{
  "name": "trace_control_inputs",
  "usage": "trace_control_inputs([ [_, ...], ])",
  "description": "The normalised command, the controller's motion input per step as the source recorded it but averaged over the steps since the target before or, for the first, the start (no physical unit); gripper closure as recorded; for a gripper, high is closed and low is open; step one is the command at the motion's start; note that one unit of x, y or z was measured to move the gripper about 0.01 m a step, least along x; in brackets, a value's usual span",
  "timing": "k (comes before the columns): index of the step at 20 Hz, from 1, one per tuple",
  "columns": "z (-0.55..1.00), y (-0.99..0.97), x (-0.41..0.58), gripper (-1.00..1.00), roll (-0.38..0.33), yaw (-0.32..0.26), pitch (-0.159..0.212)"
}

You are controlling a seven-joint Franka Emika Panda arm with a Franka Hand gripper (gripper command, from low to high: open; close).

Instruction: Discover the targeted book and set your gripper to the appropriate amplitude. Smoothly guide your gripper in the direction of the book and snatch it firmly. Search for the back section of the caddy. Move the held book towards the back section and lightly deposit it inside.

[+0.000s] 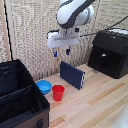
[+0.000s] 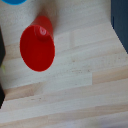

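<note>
The navy book (image 1: 72,75) stands on edge on the wooden table, upright, taller than the red cup (image 1: 58,92) beside it. My gripper (image 1: 61,52) hangs above the book and apart from it, open with nothing between its dark fingers. The black caddy (image 1: 22,102) fills the exterior view's lower left. A divider splits it, and the back section (image 1: 12,77) is the farther compartment. In the wrist view I see the red cup (image 2: 37,46) from above and a dark strip, likely the book (image 2: 121,20), at one edge. No fingers show there.
A blue bowl (image 1: 44,86) sits between the caddy and the red cup. A black hard-shelled machine (image 1: 110,52) stands at the exterior view's right on the table. A slatted wall runs behind everything.
</note>
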Motion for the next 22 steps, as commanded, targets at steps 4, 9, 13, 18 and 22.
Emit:
trace_control_inputs([
  [4, -0.03, -0.75, 0.275, -1.00, 0.109, 0.081, -0.008],
  [9, -0.09, -0.74, 0.289, -1.00, 0.109, 0.116, 0.000],
  [13, -0.10, -0.53, 0.259, -1.00, 0.073, 0.109, 0.006],
  [18, -0.19, -0.26, 0.275, -1.00, 0.017, 0.032, 0.026],
  [22, -0.29, -0.24, 0.375, -1.00, 0.007, 0.000, 0.025],
])
